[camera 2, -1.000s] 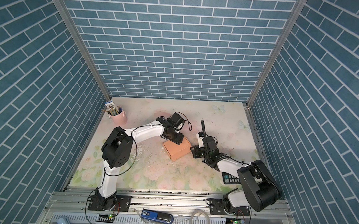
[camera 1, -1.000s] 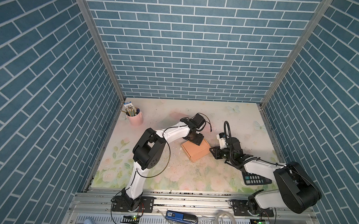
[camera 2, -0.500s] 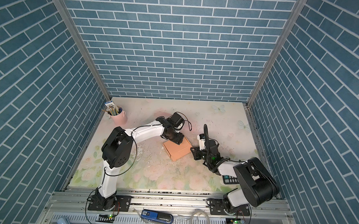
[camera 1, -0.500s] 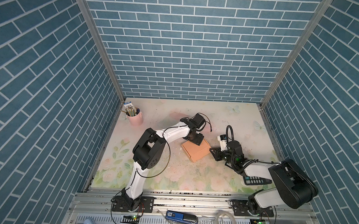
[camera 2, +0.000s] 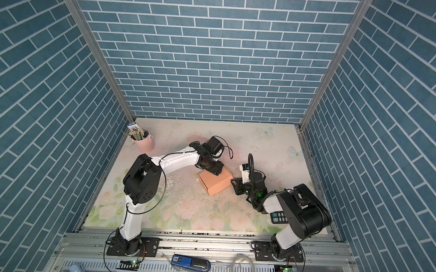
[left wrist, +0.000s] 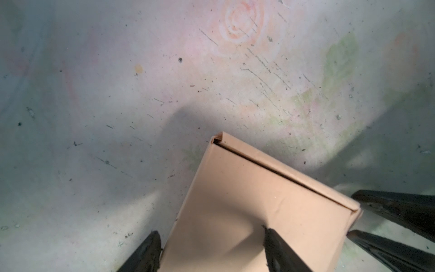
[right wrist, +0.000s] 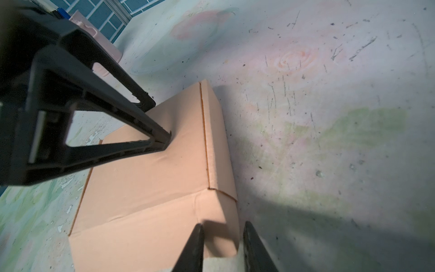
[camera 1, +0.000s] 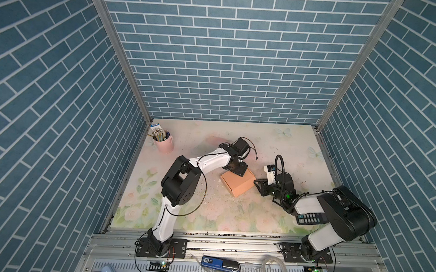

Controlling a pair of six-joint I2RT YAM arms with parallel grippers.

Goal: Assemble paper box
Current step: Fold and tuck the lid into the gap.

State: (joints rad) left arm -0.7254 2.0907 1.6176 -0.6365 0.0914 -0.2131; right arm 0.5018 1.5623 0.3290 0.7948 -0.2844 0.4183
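We find the left hand (left wrist: 210, 230) wide, one finger (left wrist: 279, 249) apparently pinning the paper box (camera 1: 237, 184) shut, while the right hand (right wrist: 223, 223), narrowly parted, straddles a corner, grip unconfirmed.

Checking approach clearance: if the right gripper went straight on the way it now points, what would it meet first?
The paper box. Its near corner lies right ahead of the right gripper, seemingly between its parted jaws, so it would likely hit that end wall almost at once.
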